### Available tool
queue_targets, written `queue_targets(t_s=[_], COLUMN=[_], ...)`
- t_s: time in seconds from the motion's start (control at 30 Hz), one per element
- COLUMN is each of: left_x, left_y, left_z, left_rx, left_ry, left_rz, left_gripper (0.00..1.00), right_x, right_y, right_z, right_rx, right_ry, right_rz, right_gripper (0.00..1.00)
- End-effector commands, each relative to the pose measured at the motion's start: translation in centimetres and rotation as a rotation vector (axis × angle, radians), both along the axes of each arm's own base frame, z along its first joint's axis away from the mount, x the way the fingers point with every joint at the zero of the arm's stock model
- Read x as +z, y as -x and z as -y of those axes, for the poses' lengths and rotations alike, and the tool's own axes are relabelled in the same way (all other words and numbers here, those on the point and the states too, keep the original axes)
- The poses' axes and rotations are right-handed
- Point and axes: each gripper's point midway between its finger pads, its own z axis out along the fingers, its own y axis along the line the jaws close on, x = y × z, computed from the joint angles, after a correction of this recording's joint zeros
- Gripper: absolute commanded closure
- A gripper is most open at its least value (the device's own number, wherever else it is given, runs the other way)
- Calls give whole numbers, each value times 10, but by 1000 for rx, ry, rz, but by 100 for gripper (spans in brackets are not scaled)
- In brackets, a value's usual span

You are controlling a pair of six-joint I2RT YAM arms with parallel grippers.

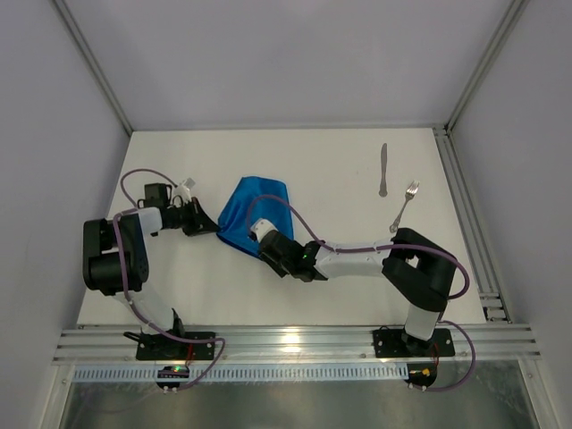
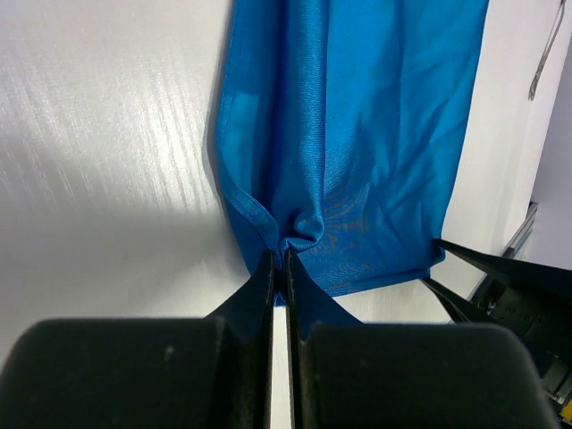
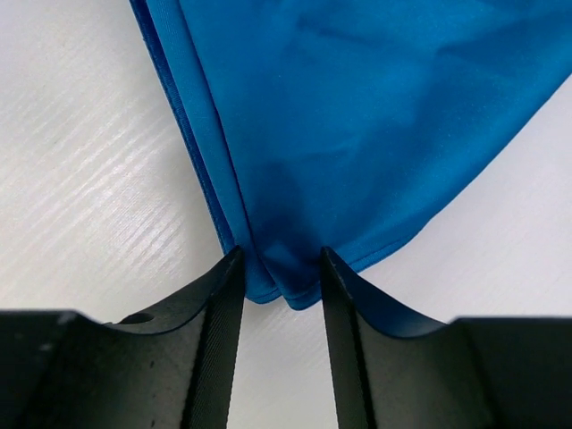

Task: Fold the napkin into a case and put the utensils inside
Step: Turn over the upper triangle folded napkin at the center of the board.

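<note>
The bright blue napkin (image 1: 256, 210) lies folded into a narrower, several-layered shape left of the table's middle. My left gripper (image 1: 207, 229) is shut on the napkin's left edge, and the cloth puckers at its tips (image 2: 280, 257). My right gripper (image 1: 260, 236) is open at the napkin's near corner. Its two fingers straddle that layered corner (image 3: 284, 290) without pinching it, and it also shows in the left wrist view (image 2: 465, 273). The silver knife (image 1: 382, 170) and the silver fork (image 1: 404, 206) lie apart on the table at the right, away from both grippers.
A metal frame rail (image 1: 465, 214) runs along the table's right side. Grey walls close the back and sides. The right arm's forearm (image 1: 357, 259) stretches across the near middle, with purple cables looping over both arms.
</note>
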Motion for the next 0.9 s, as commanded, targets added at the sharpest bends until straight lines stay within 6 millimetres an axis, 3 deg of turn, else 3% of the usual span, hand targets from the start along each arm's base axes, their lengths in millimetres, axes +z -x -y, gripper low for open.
queue_targets(t_s=[0.0,0.57,0.67,0.87], left_x=[0,-4,-2,17], left_y=[-4,9,9,10], left_z=[-9,-19,-19,-13], left_rx=[-6,-20,-21,-43], left_ry=[-40,-59,-52,3], left_rz=[4,-33,-34,-26], left_gripper=[99,100,100,100], right_x=[4,6,5,13], right_y=[-3,4,4,-3], right_z=[6,22,23,20], right_rx=[-34,-82,-85,-84], right_ry=[18,55,57,69], right_rz=[30,49,50,84], right_gripper=[59,62,69,96])
